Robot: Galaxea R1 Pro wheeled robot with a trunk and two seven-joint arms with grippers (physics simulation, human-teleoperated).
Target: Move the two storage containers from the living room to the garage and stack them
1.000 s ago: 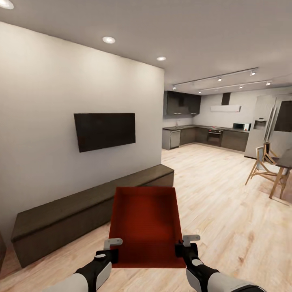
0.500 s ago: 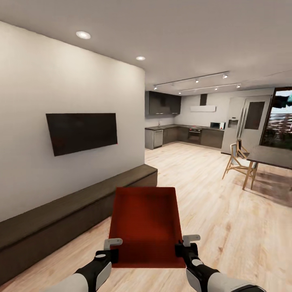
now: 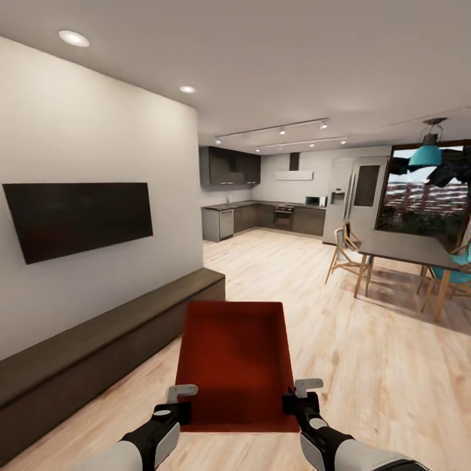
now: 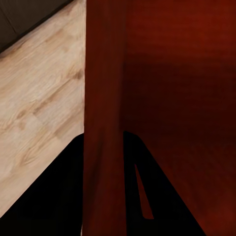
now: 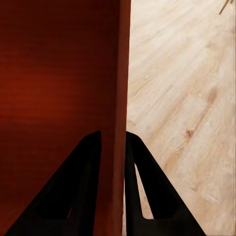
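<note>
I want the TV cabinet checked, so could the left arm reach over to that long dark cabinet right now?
Probably not. The left gripper is clamped on the left wall of the orange-red container, shared with the right gripper. The cabinet lies off to the left across bare wood floor.

One orange-red bin (image 3: 237, 356) is in view, a rectangular open-top container with plain flat walls and a bare inside. It is held level above the light wood-plank floor (image 3: 366, 366) of the living room, its long sides running away from the robot. The left gripper (image 3: 178, 400) clamps the near end of its left wall, and the right gripper (image 3: 296, 398) clamps the near end of its right wall; in each wrist view a wall stands between the two dark fingers. The low dark cabinet (image 3: 98, 356) lies just to its left.
</note>
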